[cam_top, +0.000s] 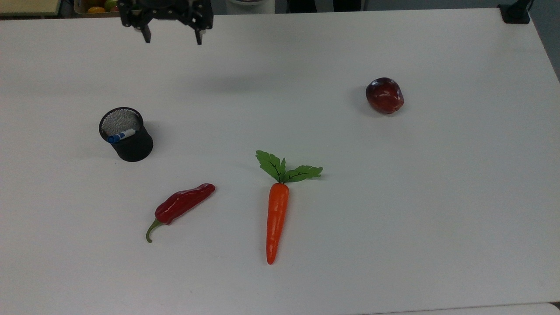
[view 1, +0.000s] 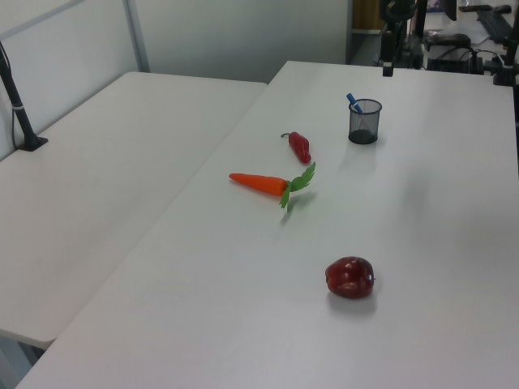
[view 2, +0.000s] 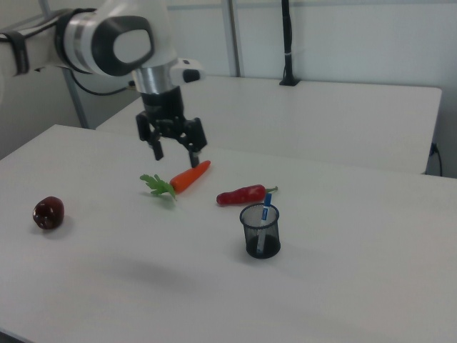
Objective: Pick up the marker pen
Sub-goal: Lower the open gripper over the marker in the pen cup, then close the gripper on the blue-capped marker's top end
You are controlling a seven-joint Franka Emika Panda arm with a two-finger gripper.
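The marker pen [cam_top: 121, 135] is white with a blue cap. It leans inside a black mesh cup [cam_top: 132, 148] at the top view's left, and its blue end pokes above the rim. The right view shows the marker pen [view 2: 266, 207] upright in the cup [view 2: 260, 236]; the left view shows the marker pen [view 1: 353, 102] near the table's far end. My gripper [cam_top: 173, 38] hangs open and holds nothing. It is high over the table's far edge, beyond the cup and to the top view's right of it. In the right view the gripper [view 2: 176, 156] points down, well above the table.
A red chili pepper [cam_top: 183, 203] and an orange carrot [cam_top: 276, 218] with green leaves lie in front of the cup. A dark red apple [cam_top: 384, 95] sits at the top view's right. A fruit basket [cam_top: 109, 6] stands beyond the table's far edge.
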